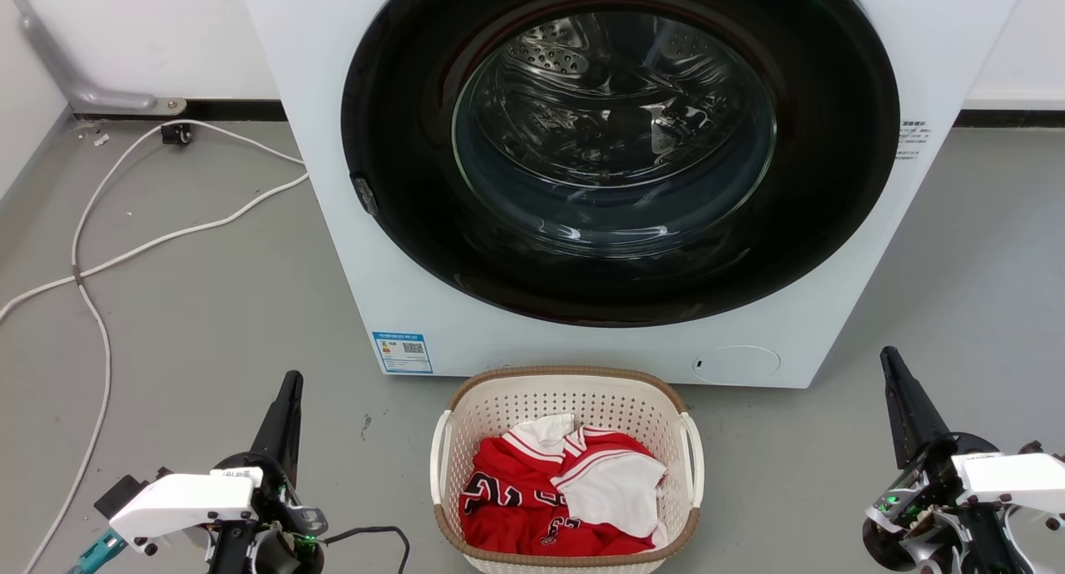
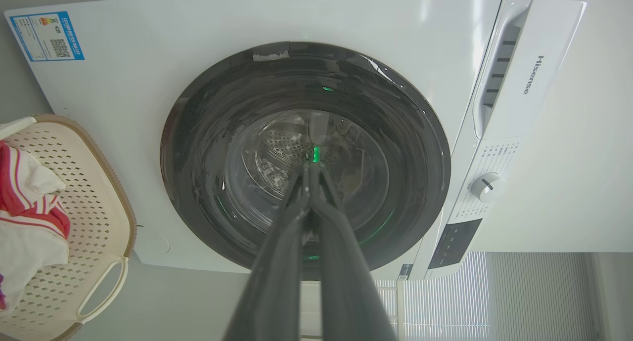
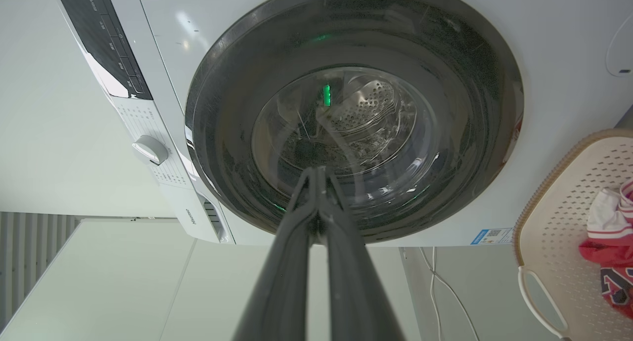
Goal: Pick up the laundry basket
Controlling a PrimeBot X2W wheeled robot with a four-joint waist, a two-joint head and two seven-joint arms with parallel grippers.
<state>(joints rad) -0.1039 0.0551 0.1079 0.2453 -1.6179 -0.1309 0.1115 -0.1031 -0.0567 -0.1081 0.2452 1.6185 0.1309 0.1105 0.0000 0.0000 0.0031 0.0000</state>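
On my head camera the laundry basket [image 1: 569, 373] sits on the floor at 6 o'clock, just in front of the washing machine [image 1: 333, 225] at 12 o'clock. It has red and white clothes [image 1: 532, 491] bundled inside and white handles on its 3 and 9 o'clock sides. My left gripper [image 1: 291, 387] hangs at 8 o'clock and my right gripper [image 1: 890, 366] at 4 o'clock, each well apart from the basket, fingers pointing towards the machine. On both wrist cameras I see the two dark fingers pressed tip to tip, closed on nothing.
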